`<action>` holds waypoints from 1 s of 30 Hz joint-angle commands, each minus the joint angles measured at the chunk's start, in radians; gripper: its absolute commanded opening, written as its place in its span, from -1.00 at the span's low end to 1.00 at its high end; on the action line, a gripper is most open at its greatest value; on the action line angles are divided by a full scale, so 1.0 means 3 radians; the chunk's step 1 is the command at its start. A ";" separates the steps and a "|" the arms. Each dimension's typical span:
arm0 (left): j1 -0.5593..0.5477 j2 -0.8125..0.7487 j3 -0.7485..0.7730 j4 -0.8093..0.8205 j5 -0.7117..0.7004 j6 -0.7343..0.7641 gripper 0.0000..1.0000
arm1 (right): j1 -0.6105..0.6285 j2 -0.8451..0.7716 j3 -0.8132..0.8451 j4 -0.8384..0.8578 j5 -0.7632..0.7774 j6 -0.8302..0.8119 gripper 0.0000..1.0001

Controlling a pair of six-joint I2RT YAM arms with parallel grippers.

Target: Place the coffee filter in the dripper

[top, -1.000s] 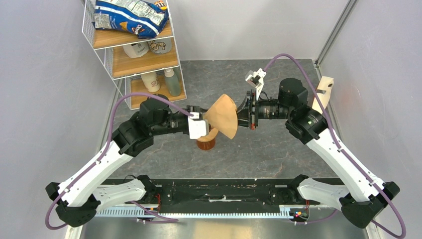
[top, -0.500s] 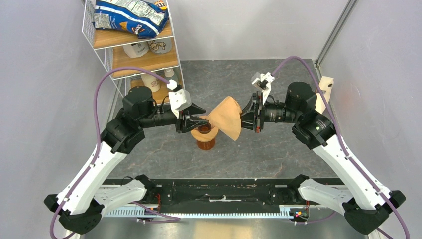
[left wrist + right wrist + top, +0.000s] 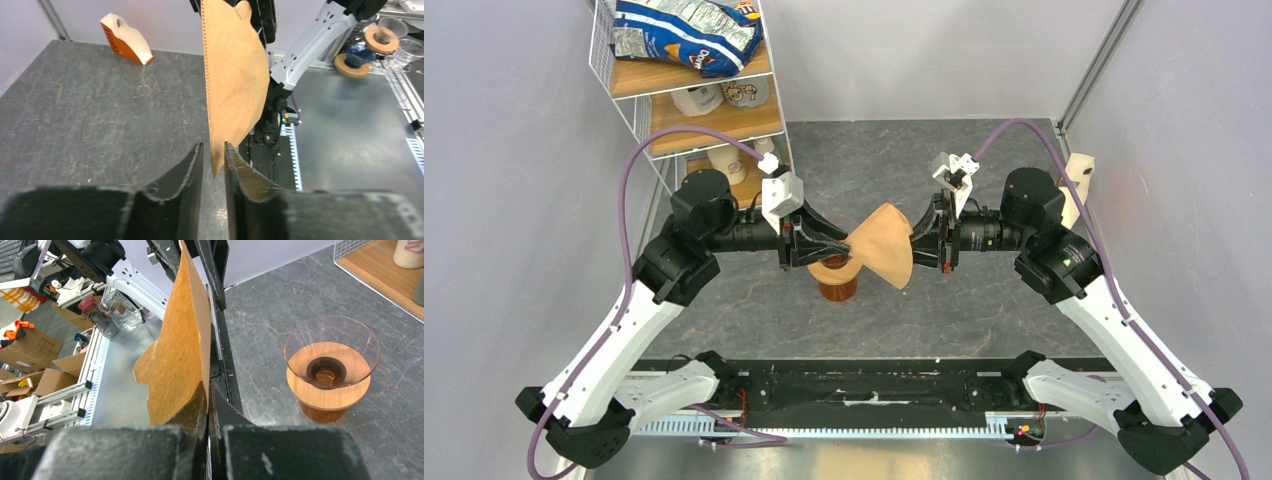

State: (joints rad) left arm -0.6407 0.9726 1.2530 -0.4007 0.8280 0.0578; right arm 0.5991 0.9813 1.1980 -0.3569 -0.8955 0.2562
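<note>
**A:** Where is the thin tan-brown paper coffee filter (image 3: 882, 245) sitting at this moment?

**B:** It is hanging in the air, folded flat and standing on edge. That puts it just above and to the right of the dripper (image 3: 834, 268), the round light-wood ring with the dark centre hole. It is not touching the dripper.

**A:** And who is holding it?

**B:** The right end effector (image 3: 916, 236), reaching in from the dripper's right, is gripping it. In the right wrist view its black fingers (image 3: 225, 415) are pressing together with the filter's edge pinched between them.

**A:** What is the left end effector (image 3: 842, 243) doing?

**B:** It is facing the filter from the dripper's left. Its fingers (image 3: 187, 167) are standing a narrow way apart, and the filter's pointed corner is poking into that gap. A sliver of space is showing beside the paper, so it is gripping nothing.

**A:** And the dripper itself?

**B:** It is carrying a clear glass cone (image 3: 350, 345) and resting on an amber-orange glass vessel (image 3: 838, 291) on the grey stone-patterned tabletop (image 3: 944, 310). A white wire rack with wooden shelves (image 3: 689, 110) is standing behind and left of the dripper. An orange and cream carton (image 3: 1074, 185) is standing well off to the dripper's right, towards the back.
</note>
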 commanded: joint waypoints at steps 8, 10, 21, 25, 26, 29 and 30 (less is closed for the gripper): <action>0.0014 0.0084 -0.0057 0.0364 0.0314 -0.0572 -0.95 | 0.0002 -0.0099 -0.0048 0.0036 -0.0083 -0.0172 -1.00; 0.0014 0.0082 -0.0070 0.0379 0.0349 -0.0598 -0.95 | 0.0002 -0.0100 -0.0049 0.0031 -0.0083 -0.0186 -1.00; 0.0009 0.0206 -0.0094 0.0307 0.0661 -0.0994 -0.95 | 0.0002 -0.0135 0.0031 -0.0138 0.0082 -0.0762 0.29; 0.0009 0.0240 -0.0125 0.0293 0.0730 -0.1128 -0.96 | 0.0005 -0.0162 0.0083 -0.0260 0.0117 -0.1233 0.46; 0.0009 0.0243 -0.0139 0.0298 0.0754 -0.1161 -0.95 | 0.0006 -0.0171 0.0102 -0.0309 0.0097 -0.1364 0.47; 0.0003 0.0279 -0.0156 0.0293 0.0805 -0.1287 -0.96 | 0.0016 -0.0183 0.0159 -0.0444 0.0087 -0.1760 0.50; 0.0003 0.0299 -0.0157 0.0288 0.0842 -0.1317 -0.95 | 0.0020 -0.0186 0.0172 -0.0500 0.0098 -0.1875 0.52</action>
State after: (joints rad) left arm -0.6407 1.0523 1.2072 -0.3347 1.0142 -0.2474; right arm 0.5995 0.9451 1.1919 -0.4526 -0.8719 -0.1059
